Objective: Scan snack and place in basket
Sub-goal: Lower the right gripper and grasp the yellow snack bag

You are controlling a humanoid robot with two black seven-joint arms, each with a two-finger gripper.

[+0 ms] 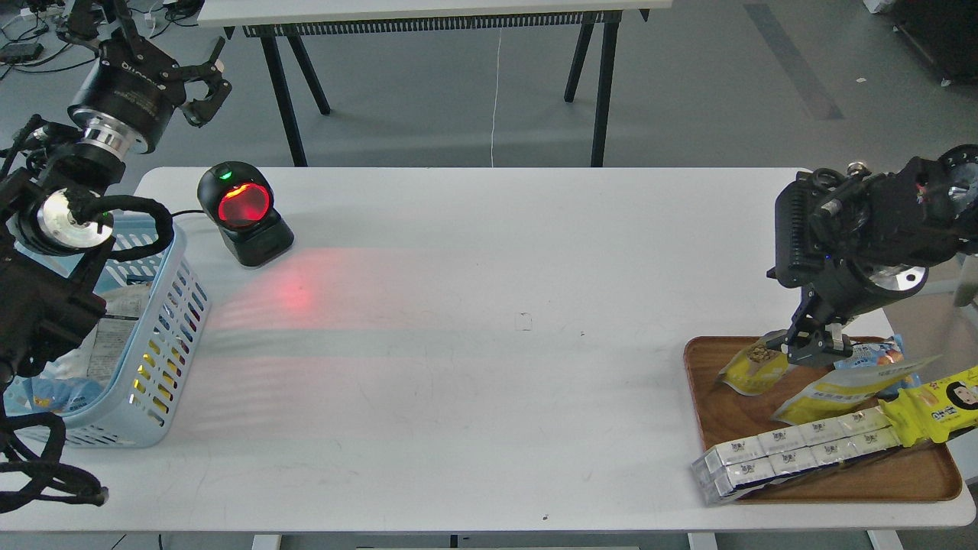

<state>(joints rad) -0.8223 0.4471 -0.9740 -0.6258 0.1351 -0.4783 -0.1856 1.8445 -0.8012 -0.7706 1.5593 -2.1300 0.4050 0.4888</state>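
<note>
Head view showed a white counter [489,367] with the two black arms reaching in from either side. The right hand [816,347] hung low over the far left corner of a brown wooden tray [917,477] at the counter's right end. Its fingers pointed down and sat right at the top edge of the snack [752,365], a small yellow pouch with a picture of tan nuts on its front. Whether the fingers had actually closed on the pouch could not be told from this angle, as they looked dark and bunched together. The pouch lay tilted at the tray's far left corner, with its lower left end at the tray rim.

Beside it on the tray lay a blue snack bag [879,355], a second yellow pouch [833,401] lying flat, a row of white boxes [795,454] running across the near left edge, and a yellow packet with a cartoon face [943,409].

The left hand [200,90] was raised high at the far left, above and beyond the counter's edge, with its fingers spread apart and nothing between them. Under that arm stood the basket [164,336], light blue with slotted sides, at the counter's left end, already holding several packets. Just beside the basket, farther back, a black scanner [243,212] glowed red and cast a red patch onto the counter.
</note>
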